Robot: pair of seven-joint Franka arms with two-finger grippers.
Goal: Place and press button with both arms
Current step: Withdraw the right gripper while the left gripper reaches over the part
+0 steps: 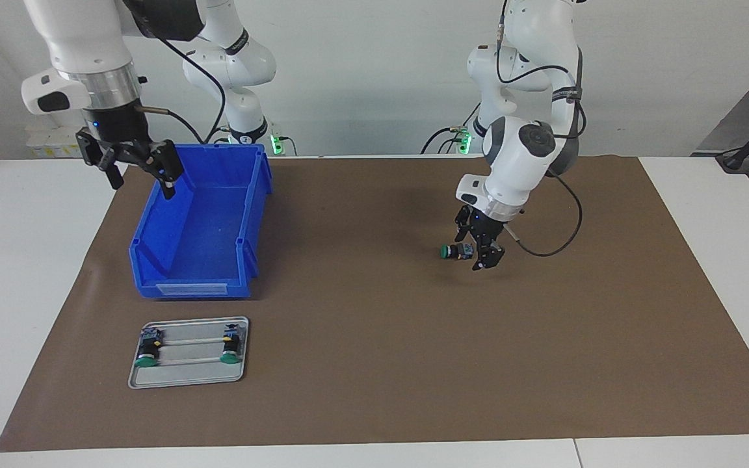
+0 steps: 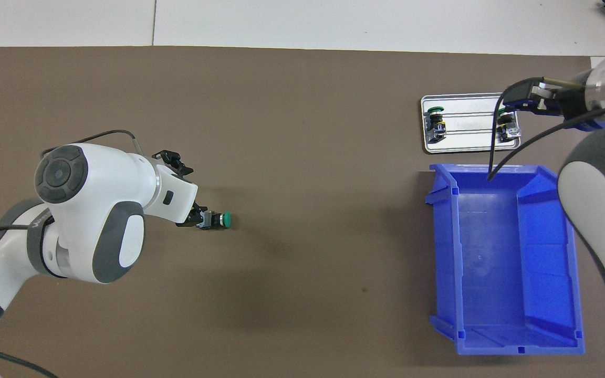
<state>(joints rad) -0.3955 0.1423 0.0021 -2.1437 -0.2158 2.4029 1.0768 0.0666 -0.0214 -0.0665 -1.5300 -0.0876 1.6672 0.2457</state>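
The left pincer (image 1: 484, 252), low over the brown mat (image 1: 374, 364), grasps the button (image 1: 456, 251) sideways: green round cap, black barrel, blue-and-yellow block. The right pincer (image 1: 142, 175) hangs released above the blue bin (image 1: 251, 195).

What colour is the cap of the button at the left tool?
Green; the button shows it best in the overhead view.

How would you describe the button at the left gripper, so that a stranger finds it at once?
On the brown mat, look toward the left arm's end, away from the blue bin. The button lies sideways at the left gripper, alone; the other two sit on the metal tray.
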